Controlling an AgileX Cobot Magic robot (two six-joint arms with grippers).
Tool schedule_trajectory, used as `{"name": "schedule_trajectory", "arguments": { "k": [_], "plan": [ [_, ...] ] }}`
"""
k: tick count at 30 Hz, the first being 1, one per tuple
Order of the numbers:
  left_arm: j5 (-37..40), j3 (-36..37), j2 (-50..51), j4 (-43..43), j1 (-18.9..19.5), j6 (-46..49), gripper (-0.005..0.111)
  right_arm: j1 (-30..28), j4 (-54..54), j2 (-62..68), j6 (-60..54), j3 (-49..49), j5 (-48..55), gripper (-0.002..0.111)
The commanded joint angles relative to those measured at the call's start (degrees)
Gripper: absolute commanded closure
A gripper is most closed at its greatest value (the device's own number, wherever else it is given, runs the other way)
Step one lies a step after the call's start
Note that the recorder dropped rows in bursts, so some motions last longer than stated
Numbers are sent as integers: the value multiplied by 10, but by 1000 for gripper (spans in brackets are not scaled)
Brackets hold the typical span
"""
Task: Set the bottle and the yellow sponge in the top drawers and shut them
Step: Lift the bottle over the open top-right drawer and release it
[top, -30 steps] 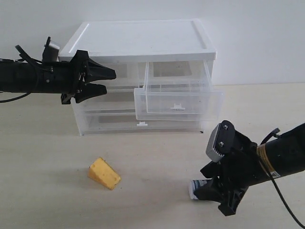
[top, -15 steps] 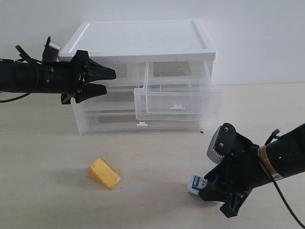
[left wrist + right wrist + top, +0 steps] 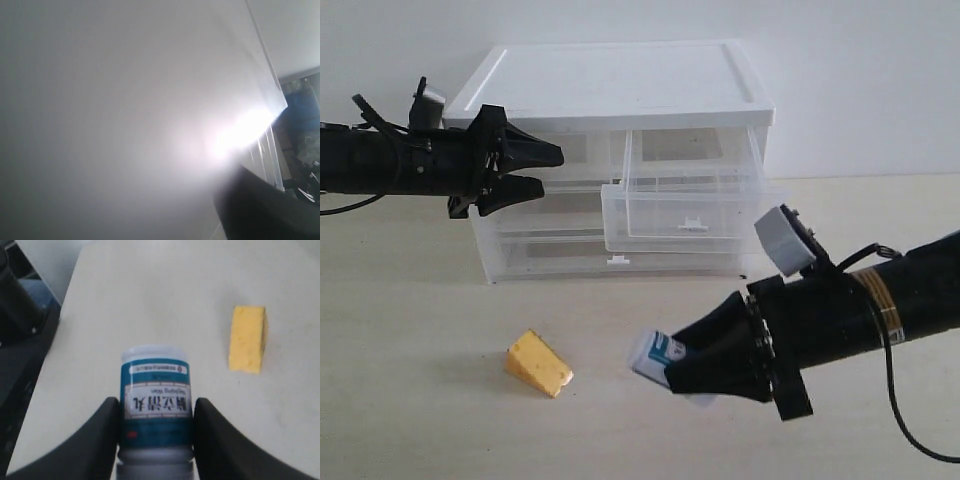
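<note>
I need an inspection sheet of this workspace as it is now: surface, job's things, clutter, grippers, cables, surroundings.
Surface: pale table, matte, no spill seen.
Job's things: bottle held in the right gripper; yellow sponge lying on the table, apart from the bottle; top right drawer pulled out; top left drawer looks shut.
Clutter: nothing seen.
Grippers: left gripper jaws apart, holding nothing, in front of the top left drawer; right gripper jaws shut on the bottle's sides.
Cables: black cable over the left arm; another black cable looping under the right arm.
Surroundings: white wall behind the cabinet.

Sponge point(image 3: 539, 364) left of bottle point(image 3: 658, 352), before cabinet point(image 3: 620, 90)
</note>
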Motion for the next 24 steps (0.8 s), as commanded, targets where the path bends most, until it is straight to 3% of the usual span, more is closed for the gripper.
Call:
{"name": "schedule_trajectory", "arguments": {
  "k": [1, 9, 14, 20, 24],
  "plan": [
    [-44, -4, 7, 7, 2, 11, 46, 4, 77, -34, 4, -5, -17, 108],
    [-44, -4, 7, 8, 2, 11, 46, 4, 266, -104, 8, -12, -17, 108],
    [-44, -4, 7, 8, 2, 11, 46, 4, 375, -115, 127, -60, -11, 108],
    [-45, -4, 7, 8, 2, 11, 46, 4, 388, -115, 211, -116, 203, 108],
    [-46, -4, 7, 8, 2, 11, 46, 4, 378, -115, 206, -129, 272, 106]
  ]
}}
